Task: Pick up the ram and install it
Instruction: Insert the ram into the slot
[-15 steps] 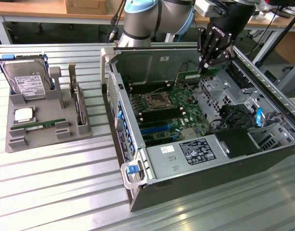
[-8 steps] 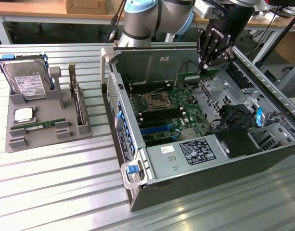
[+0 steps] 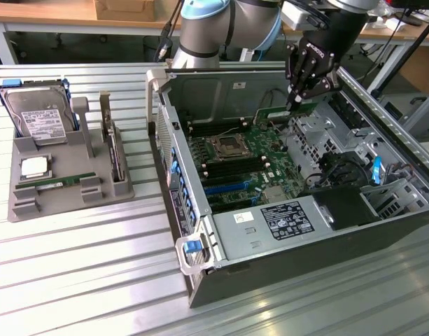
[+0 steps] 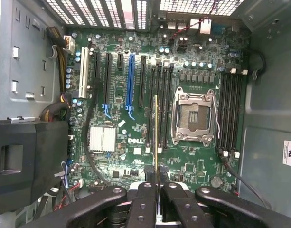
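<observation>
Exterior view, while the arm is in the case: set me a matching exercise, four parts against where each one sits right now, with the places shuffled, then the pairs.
Parts
1. ram
2. spare ram stick
3. hard drive
4. processor chip

Places
A. standing on edge along the side of the grey tray nearest the camera
B. lying flat on the tray, between the hard drive and the spare ram stick
C. clamped in the gripper, over the motherboard in the open computer case
D. propped up, tilted, at the far end of the tray

Pairs: 1-C, 2-A, 3-D, 4-B
</observation>
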`<state>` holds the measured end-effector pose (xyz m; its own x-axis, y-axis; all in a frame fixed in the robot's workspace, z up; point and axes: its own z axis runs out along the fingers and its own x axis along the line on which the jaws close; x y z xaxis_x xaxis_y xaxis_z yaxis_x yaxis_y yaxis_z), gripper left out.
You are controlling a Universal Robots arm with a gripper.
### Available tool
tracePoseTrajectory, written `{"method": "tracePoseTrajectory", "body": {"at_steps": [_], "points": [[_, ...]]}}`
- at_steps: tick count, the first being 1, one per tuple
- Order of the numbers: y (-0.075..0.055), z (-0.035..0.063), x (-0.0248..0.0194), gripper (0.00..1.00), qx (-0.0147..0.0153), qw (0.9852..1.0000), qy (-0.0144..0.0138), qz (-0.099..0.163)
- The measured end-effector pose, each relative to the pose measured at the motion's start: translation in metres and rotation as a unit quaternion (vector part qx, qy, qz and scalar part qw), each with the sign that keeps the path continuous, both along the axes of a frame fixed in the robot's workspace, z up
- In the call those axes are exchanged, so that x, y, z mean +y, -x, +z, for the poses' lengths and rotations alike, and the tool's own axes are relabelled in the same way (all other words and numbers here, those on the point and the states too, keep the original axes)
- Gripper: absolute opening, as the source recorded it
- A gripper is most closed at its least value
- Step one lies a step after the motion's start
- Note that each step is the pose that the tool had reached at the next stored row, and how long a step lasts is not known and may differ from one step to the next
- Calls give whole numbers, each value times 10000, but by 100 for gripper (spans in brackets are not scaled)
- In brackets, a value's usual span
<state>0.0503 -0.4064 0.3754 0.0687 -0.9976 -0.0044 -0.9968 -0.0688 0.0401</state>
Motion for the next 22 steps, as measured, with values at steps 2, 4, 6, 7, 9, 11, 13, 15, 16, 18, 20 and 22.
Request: {"method": "tracePoseTrajectory", "body": {"at_steps": [2, 4, 6, 7, 9, 11, 13, 15, 16, 18, 20, 22], "points": [[0, -13, 0, 12, 0, 10000, 0, 0], [0, -22, 0, 12, 0, 10000, 0, 0], [0, -29, 0, 12, 0, 10000, 0, 0], [0, -32, 0, 12, 0, 10000, 0, 0], [1, -46, 0, 12, 0, 10000, 0, -1], [1, -56, 0, 12, 0, 10000, 0, 0], [1, -70, 0, 12, 0, 10000, 0, 0], [1, -77, 0, 12, 0, 10000, 0, 0], [1, -82, 0, 12, 0, 10000, 0, 0], [1, -96, 0, 12, 0, 10000, 0, 0], [1, -102, 0, 12, 0, 10000, 0, 0], [1, -108, 0, 12, 0, 10000, 0, 0]]}}
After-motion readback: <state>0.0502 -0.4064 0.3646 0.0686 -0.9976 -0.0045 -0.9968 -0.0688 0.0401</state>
